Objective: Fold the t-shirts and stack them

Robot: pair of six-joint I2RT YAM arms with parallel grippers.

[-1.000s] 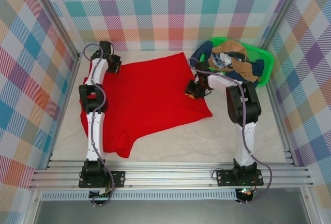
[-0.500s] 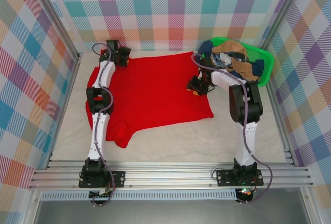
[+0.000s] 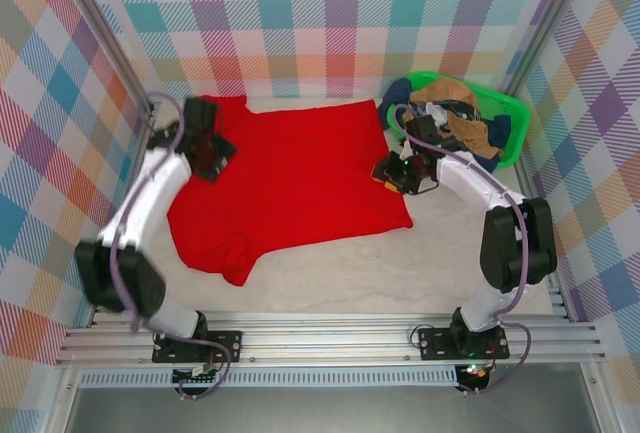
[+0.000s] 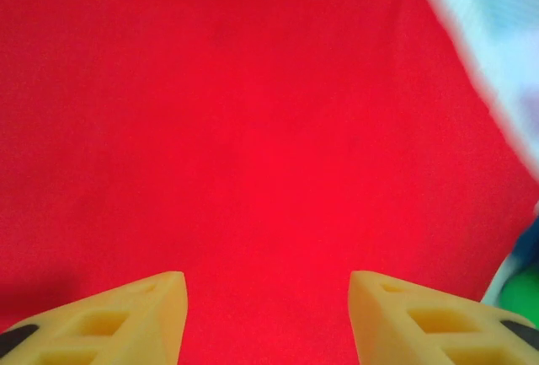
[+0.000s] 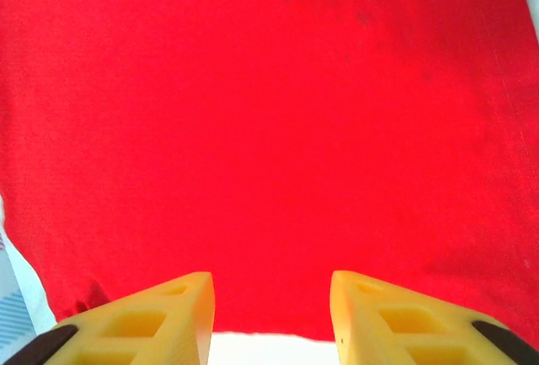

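Ok so the table (image 3: 400, 273) is mostly covered by the red t-shirt (image 3: 290, 188). It's spread flat over the middle and out toward 9 o'clock, with one bit sticking out toward 7 o'clock.

Your green basket (image 3: 508, 108) sits up at 2 o'clock, just beside the shirt's far right corner. The other t-shirts are heaped inside it. There's a tan-brown shirt (image 3: 455, 91) on top, a white-patterned shirt (image 3: 432, 113) under that, and a navy shirt (image 3: 497, 135) draped at the rim.

Your left gripper (image 3: 213, 156) is over the 10 o'clock part of the red one. In the left wrist view its yellow fingers (image 4: 126, 314) stand apart with nothing between them, just red cloth below, so it's released.

Your right gripper (image 3: 392, 173) is at the shirt's 3 o'clock edge. In the right wrist view, those yellow fingers (image 5: 152, 314) are spread too and pinch nothing. You can see the hem and a strip of table underneath.
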